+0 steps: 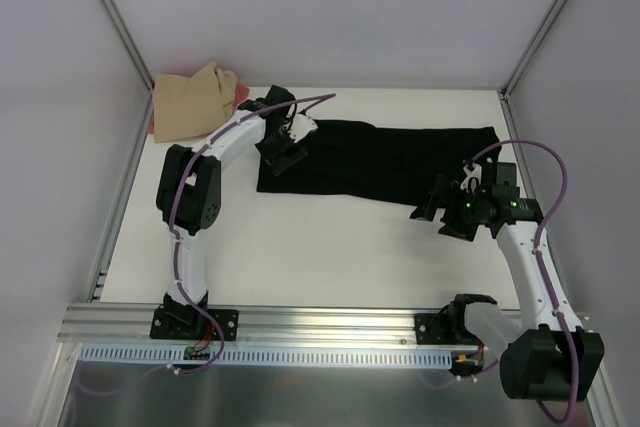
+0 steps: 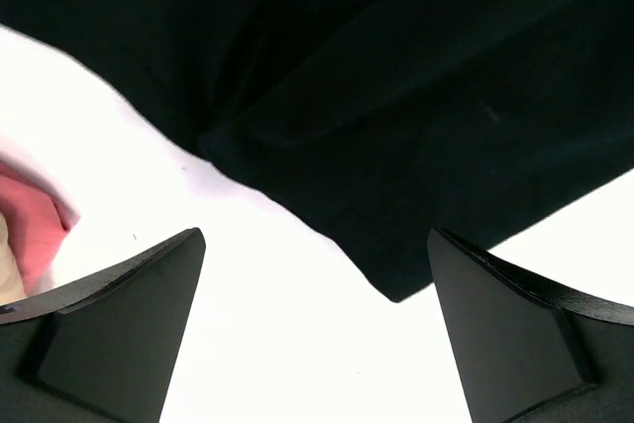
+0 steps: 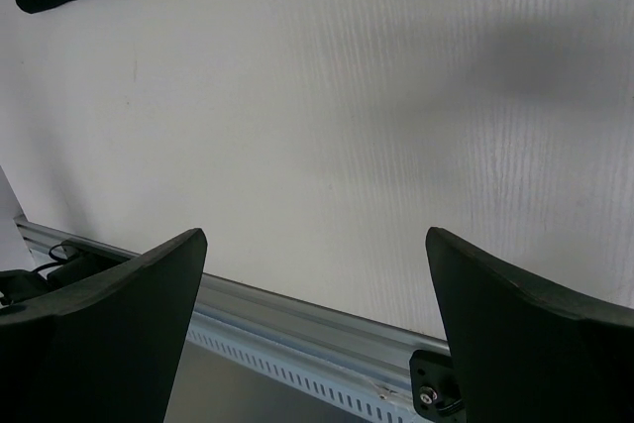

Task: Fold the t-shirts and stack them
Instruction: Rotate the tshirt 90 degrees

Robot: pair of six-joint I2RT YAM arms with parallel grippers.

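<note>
Black t-shirt [image 1: 380, 162] lies across the table [image 1: 320, 257].
Left gripper [image 2: 317, 245], fingers apart, hangs over its corner; right gripper [image 3: 315, 245], also spread, is clear of it.

You'll find no readable text, label, brand, number or sign in any of these views.

The black t-shirt [image 1: 380, 162] is matt, soft cloth, as is the tan t-shirt [image 1: 190, 102]. The white table [image 3: 396, 96] looks matt and finely ribbed; the near rail [image 1: 330, 319] is dull silver metal.
</note>
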